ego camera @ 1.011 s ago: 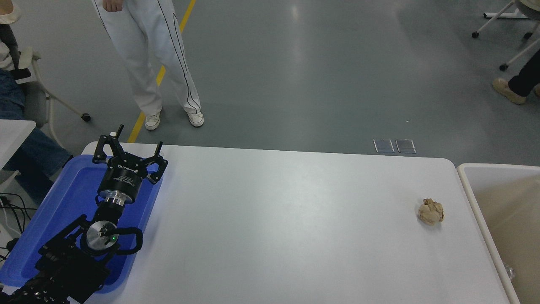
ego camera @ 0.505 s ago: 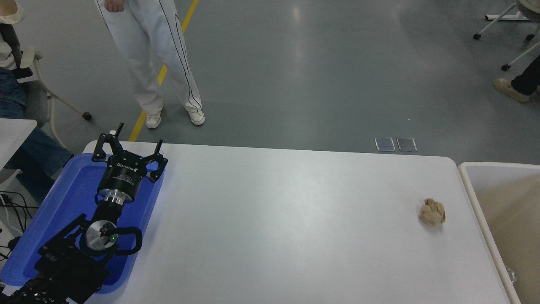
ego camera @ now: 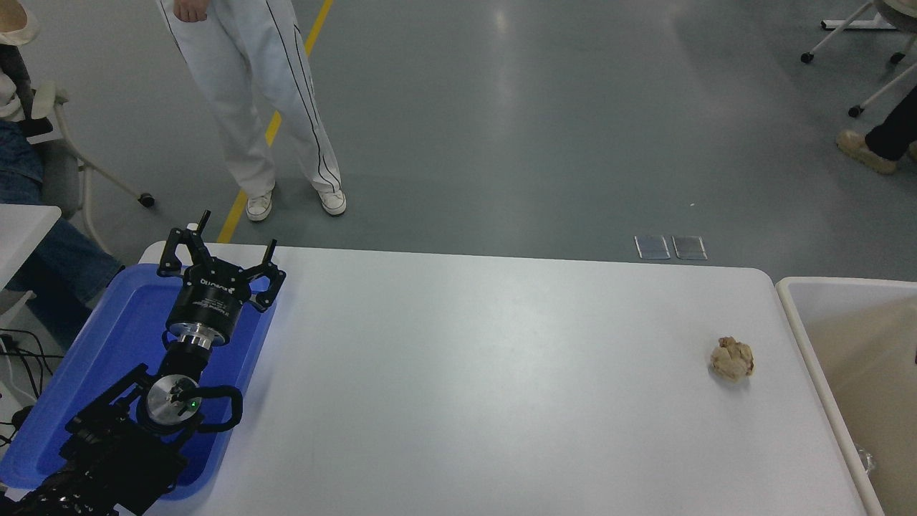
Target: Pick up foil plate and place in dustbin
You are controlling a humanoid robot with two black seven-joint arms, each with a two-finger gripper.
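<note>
Jaws of the left gripper [ego camera: 218, 251] are spread wide and hold nothing; the arm is parked at the near left, stretched over the blue plastic tray [ego camera: 114, 337], which lies on the desk's [ego camera: 466, 387] left end with nothing else to be seen in its bare part. No right arm shows. A crumpled tan paper ball [ego camera: 732, 359] sits alone on the white desk near its right end, close to the dustbin [ego camera: 809, 344] but apart from it. That bin stands just beside the desk's right edge, cream rim and beige inside. At its near corner, by the rim, a small shiny crinkled scrap [ego camera: 863, 459] peeps out, which may be the foil plate's edge; too little shows to be sure. A person in white trousers [ego camera: 251, 100] stands beyond the far side.
</note>
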